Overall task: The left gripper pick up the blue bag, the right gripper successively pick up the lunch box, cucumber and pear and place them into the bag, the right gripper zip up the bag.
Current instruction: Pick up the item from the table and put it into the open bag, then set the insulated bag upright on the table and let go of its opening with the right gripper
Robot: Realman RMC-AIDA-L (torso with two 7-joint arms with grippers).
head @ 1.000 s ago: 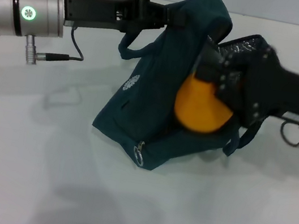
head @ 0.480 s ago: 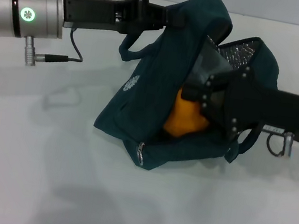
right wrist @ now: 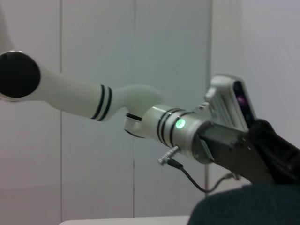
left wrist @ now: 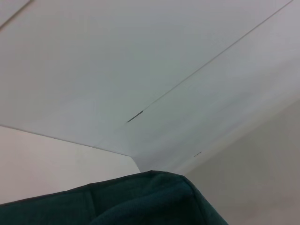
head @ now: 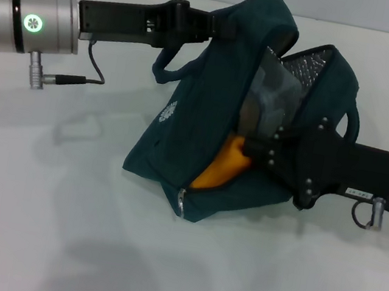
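One pear [head: 222, 168] shows as an orange sliver in the mouth of the blue bag [head: 206, 118], just left of the right gripper [head: 253, 149], which reaches inside from the right; I cannot tell whether its fingers are spread or closed. The left gripper [head: 218, 24] is clamped on the bag's far top edge, holding it up off the white table [head: 54, 226]. I count one clear lunch box [head: 274, 92] inside, against silvery lining. The bag is soft, creased cloth.
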